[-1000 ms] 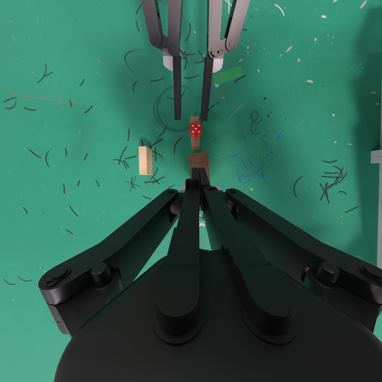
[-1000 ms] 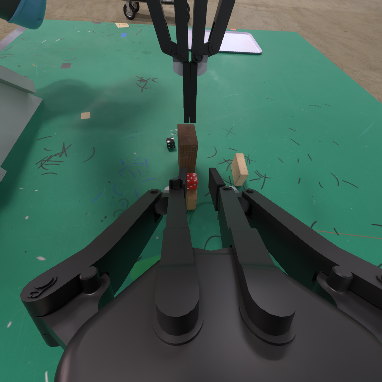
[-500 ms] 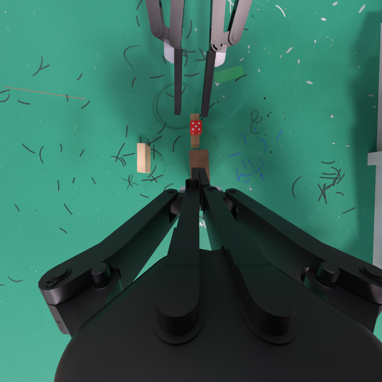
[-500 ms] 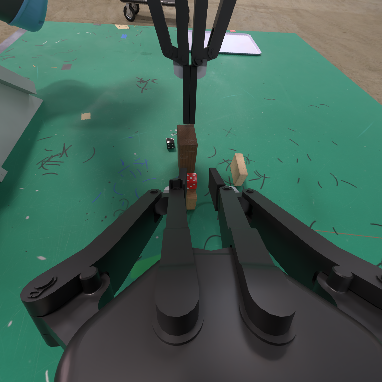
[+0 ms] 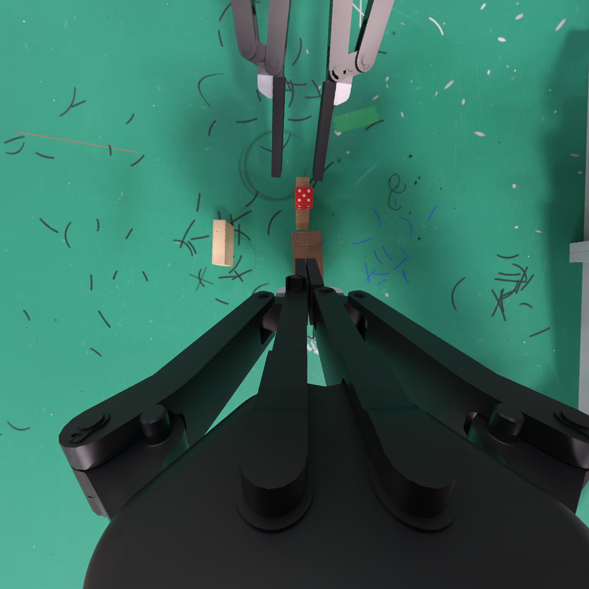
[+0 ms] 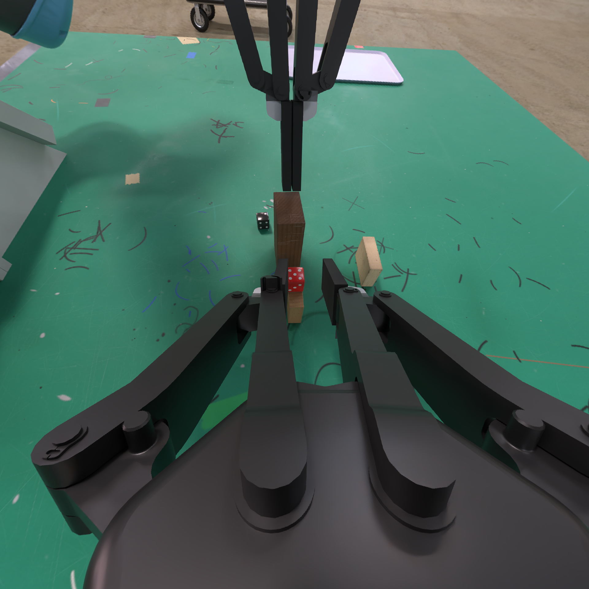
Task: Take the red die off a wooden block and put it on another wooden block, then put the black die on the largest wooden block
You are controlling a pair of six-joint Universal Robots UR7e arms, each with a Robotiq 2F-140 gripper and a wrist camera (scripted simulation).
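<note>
The red die [image 6: 295, 279] sits on a small tan wooden block [image 6: 294, 309]. My right gripper [image 6: 305, 271] is open, and the die shows between its fingers, close against the left one. A tall dark brown block [image 6: 288, 229] stands just beyond, with the black die [image 6: 262, 221] on the table to its left. My left gripper [image 5: 307, 267] is shut and empty, hovering over the dark brown block [image 5: 306, 245]. In the left wrist view, the red die [image 5: 303, 197], the tan block [image 5: 302, 221] and the open right gripper [image 5: 298, 174] lie ahead.
A pale wooden block [image 6: 368, 261] lies on its side right of the tan block; it also shows in the left wrist view [image 5: 222, 242]. A white tray [image 6: 360, 67] sits at the far table edge. A grey box [image 6: 19, 165] stands at the left.
Both views are almost unchanged, with the blocks and dice in nearly the same places in the picture. The right gripper stays open at the red die and the left stays shut.
</note>
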